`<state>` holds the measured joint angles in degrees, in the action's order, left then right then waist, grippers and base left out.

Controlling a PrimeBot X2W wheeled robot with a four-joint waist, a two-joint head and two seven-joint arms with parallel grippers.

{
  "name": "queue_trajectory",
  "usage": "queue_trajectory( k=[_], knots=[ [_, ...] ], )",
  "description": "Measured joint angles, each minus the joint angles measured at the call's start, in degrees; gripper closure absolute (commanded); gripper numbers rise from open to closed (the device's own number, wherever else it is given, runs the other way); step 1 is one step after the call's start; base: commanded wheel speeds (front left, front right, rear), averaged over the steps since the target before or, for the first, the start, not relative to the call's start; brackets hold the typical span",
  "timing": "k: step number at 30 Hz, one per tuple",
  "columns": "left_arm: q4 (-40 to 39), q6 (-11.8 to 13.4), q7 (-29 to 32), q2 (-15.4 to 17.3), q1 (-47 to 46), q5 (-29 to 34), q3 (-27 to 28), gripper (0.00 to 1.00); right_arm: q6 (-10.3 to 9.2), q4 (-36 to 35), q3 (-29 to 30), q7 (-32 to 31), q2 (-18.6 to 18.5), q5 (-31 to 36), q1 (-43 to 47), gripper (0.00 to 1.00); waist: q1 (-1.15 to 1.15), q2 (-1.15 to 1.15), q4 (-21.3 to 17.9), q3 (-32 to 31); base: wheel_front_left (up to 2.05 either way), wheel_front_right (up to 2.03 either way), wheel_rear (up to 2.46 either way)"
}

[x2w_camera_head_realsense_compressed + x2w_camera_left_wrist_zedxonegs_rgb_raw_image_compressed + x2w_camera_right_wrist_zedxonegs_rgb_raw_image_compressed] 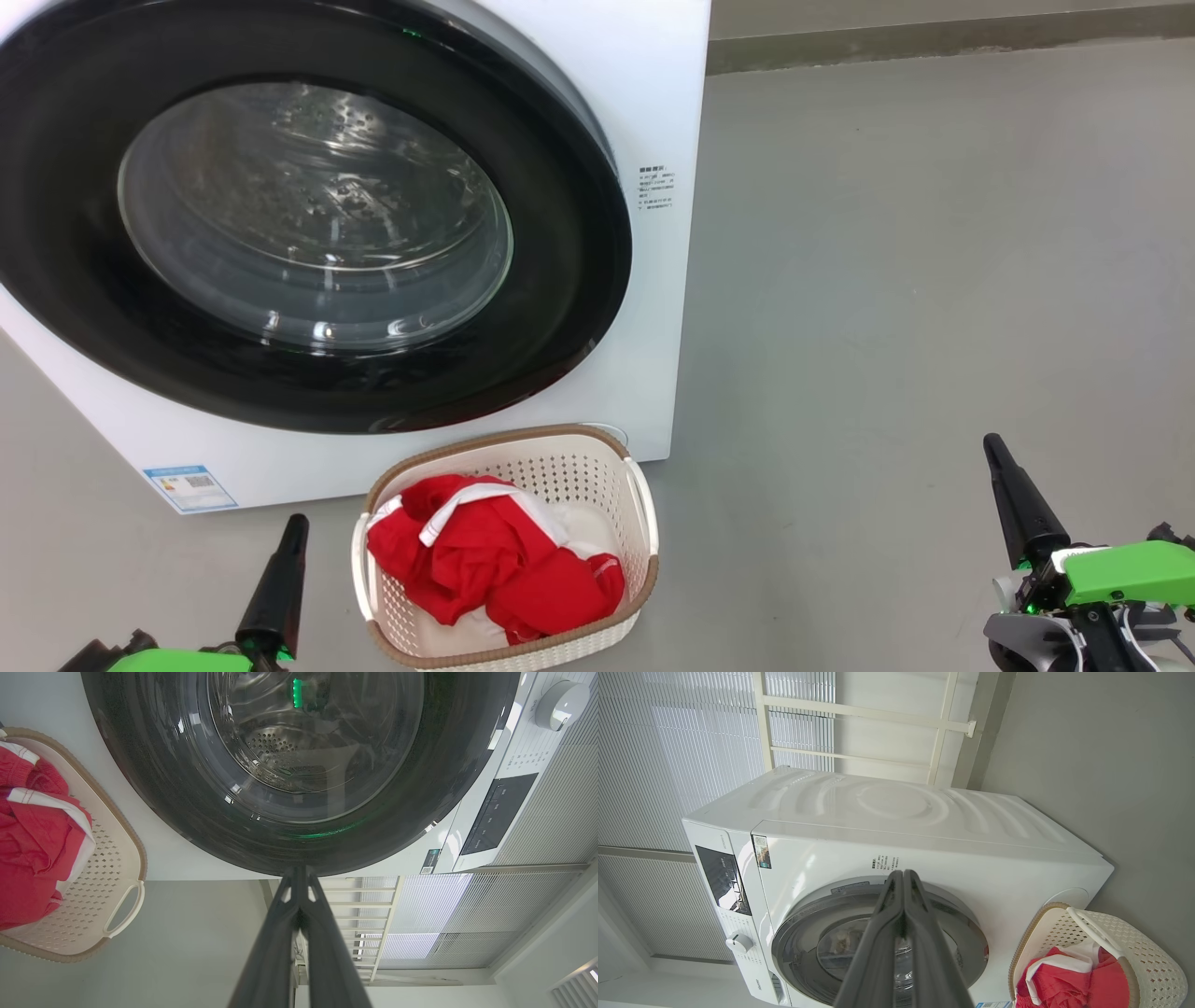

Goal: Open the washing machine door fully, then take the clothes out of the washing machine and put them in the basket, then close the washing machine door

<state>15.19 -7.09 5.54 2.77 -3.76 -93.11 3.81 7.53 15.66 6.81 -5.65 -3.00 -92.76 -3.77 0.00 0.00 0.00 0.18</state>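
The white washing machine [653,103] fills the upper left of the head view, and its round black-rimmed door [308,224] lies flat against the front. On the floor just before it stands the cream basket [644,532] with the red and white clothes [495,560] lying inside. My left gripper [297,523] is shut and empty at the lower left, beside the basket. My right gripper [991,446] is shut and empty at the lower right, well clear of the basket. In the left wrist view the shut fingers [299,872] point at the door [154,765]. The right wrist view shows the washing machine [896,807] and the basket [1148,956].
Bare grey floor [934,280] stretches to the right of the machine up to a wall skirting [934,42]. A control panel and a dial [560,704] sit on the machine's front. Window blinds and a white frame [859,714] stand behind it.
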Motion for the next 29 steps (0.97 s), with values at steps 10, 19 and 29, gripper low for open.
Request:
queue_trajectory(
  k=[10,19,29],
  knots=[
    [0.00,0.00,0.01,-0.01,0.00,0.01,0.07,1.00,0.00,0.00,0.03,-0.18,0.03,0.00,0.00,1.00,0.00,0.00,0.00,0.00,0.00,0.00,0.00],
    [0.00,0.00,0.19,-0.02,0.00,0.02,0.12,1.00,0.00,0.00,0.07,-0.18,0.05,0.01,0.00,1.00,0.00,0.00,0.00,0.00,0.00,0.00,0.00],
    [0.00,0.00,0.31,-0.03,0.00,0.23,0.18,1.00,0.00,0.00,0.11,-0.41,0.08,0.01,0.00,1.00,0.00,0.00,0.00,0.00,0.00,0.00,0.00]
  ],
)
